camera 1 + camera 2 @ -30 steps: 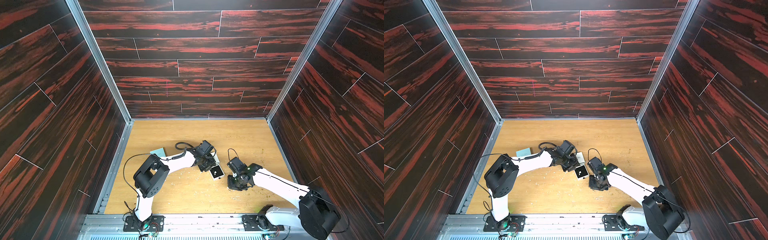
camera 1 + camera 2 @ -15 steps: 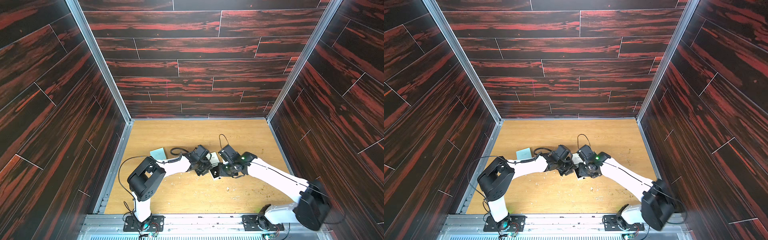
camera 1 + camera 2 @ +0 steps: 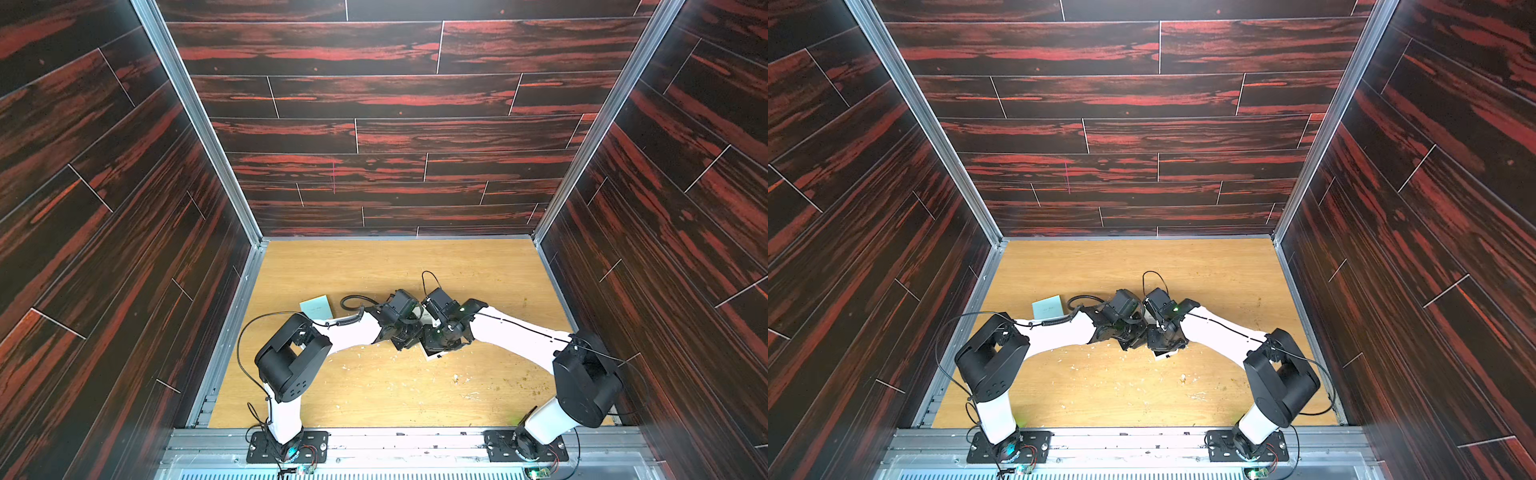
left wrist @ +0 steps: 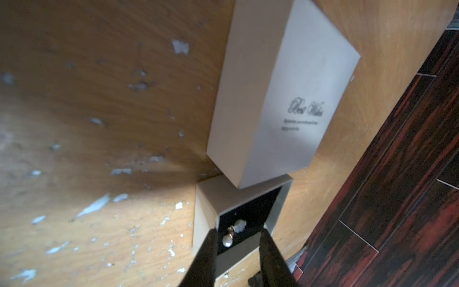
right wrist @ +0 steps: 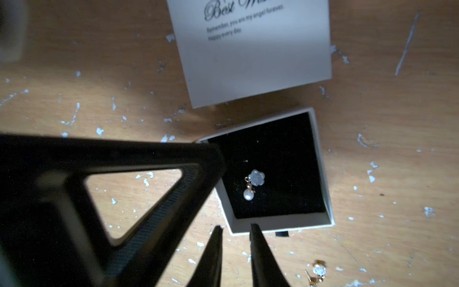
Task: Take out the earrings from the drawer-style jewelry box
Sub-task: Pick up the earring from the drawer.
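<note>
White links (image 3: 349, 334), black joints (image 3: 291, 361), looping black cables (image 3: 353, 296).

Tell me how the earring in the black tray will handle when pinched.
The earring looks tiny and light, so it should lift easily. Its pearl seems linked loosely to the flower stud, so it will likely dangle. Round and smooth, the pearl may slip or roll.

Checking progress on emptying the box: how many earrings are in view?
2. One earring lies in the black-lined tray; the other earring lies on the table beside it. None seems hidden.
</note>
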You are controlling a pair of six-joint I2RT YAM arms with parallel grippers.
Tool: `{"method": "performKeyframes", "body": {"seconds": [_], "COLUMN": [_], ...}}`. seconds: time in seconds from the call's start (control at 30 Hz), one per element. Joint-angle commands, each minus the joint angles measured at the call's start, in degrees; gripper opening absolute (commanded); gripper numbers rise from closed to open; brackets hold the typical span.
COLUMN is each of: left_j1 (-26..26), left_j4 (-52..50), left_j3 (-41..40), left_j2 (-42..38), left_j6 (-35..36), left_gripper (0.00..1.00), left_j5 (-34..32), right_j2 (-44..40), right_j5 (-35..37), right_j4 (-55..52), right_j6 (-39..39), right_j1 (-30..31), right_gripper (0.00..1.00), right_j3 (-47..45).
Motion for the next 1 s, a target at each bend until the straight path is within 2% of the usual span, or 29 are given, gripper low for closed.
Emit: {"method": "performKeyframes", "body": {"seconds": [0.0,0.37,0.97], "left_j1": [0.3,0.4,0.4], "left_j4": [-1.5,-1.6,-2.0], "left_j3": [-0.5,-0.2,-0.5], "left_j2": [0.6,1.8,3.0], "left_j6": [0.4,1.1,1.6], "left_gripper": [0.32,0.29,0.25], "left_j5": [-0.4,0.7,1.6], "right_j2": [1.8,2.7,5.0], "right_j5": [-0.8,-0.1,0.1], "right_j4": [0.6,2.1,2.3], "right_j6": [-0.1,0.1,-0.6], "right_j1": [0.1,-0.6,-1.4], "right_gripper": [0.23,0.22,0.21], "right_j3": [-1.1,-2.7,0.6]}}
